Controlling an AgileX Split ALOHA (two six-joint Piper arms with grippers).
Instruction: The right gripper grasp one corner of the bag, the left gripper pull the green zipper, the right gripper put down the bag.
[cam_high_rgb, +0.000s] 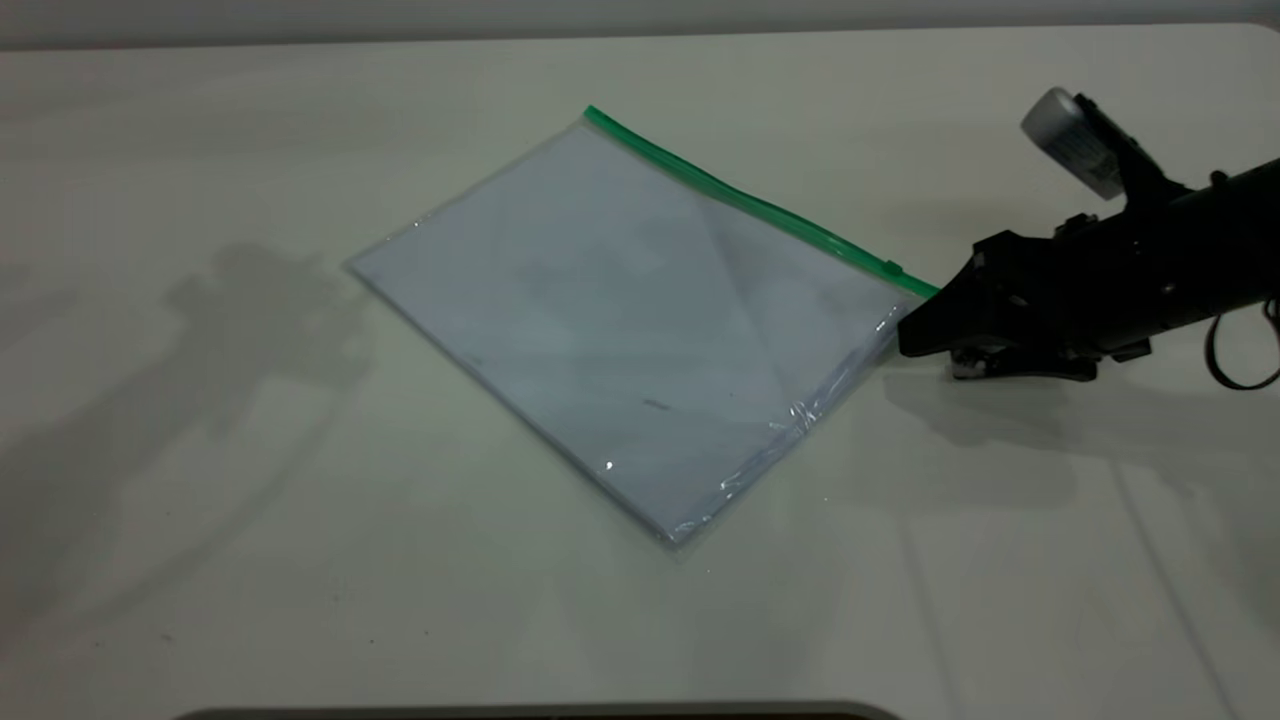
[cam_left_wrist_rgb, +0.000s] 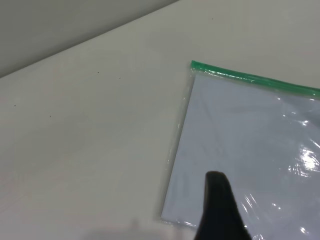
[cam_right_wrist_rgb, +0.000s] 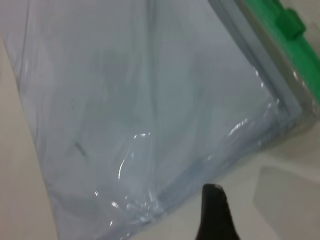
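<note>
Lying flat on the table (cam_high_rgb: 200, 150), the bag (cam_high_rgb: 620, 320) holds white paper; the right gripper (cam_high_rgb: 915, 335) sits by its corner, grip unclear.

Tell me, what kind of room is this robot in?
Probably a lab or test bench, though little of the room shows. There is only a plain white table, one black robot gripper reaching in low from the right, and a clear zip bag of white paper laid out flat for practice.
</note>
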